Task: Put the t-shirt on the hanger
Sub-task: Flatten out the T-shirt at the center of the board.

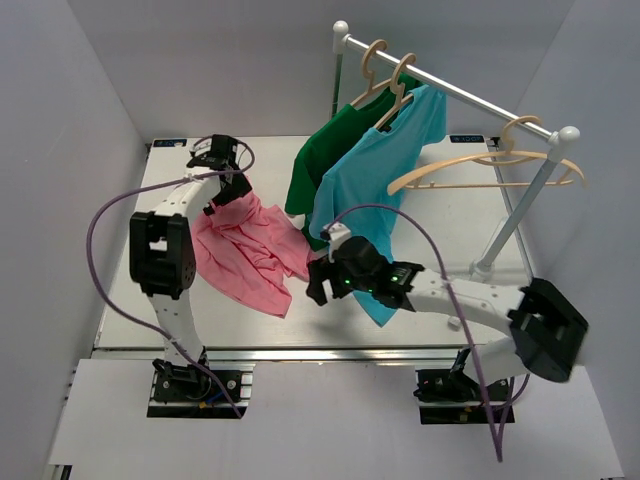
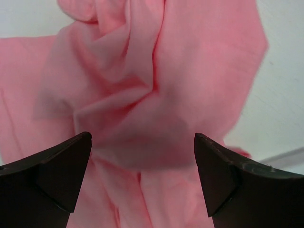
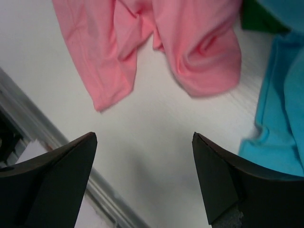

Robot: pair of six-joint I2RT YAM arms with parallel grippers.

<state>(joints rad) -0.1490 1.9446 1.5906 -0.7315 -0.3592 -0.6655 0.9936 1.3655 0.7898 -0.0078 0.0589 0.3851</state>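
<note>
- Cloth, soft and light: pink t-shirt (image 1: 250, 255) crumpled in a heap on the left half of the tabletop (image 1: 450, 225); likely to sag, fold and slip rather than keep any shape.
- Best pinched at the collar or a shoulder seam, taking one layer clear of the bunched folds.
- Bare wooden hanger (image 1: 485, 165) hooked on the rail (image 1: 450, 90) at far right, well apart from the shirt.
- Left fingers (image 2: 57, 171) spread wide, holding nothing, close over a ridge of pink folds; contact impossible to tell.
- Right fingers (image 3: 57, 175) spread wide, holding nothing, over bare tabletop, between the shirt's near right edge and the teal-blue t-shirt (image 3: 280, 118).

White table (image 1: 250, 325), crumpled pink t-shirt (image 1: 250, 250) on it
</note>
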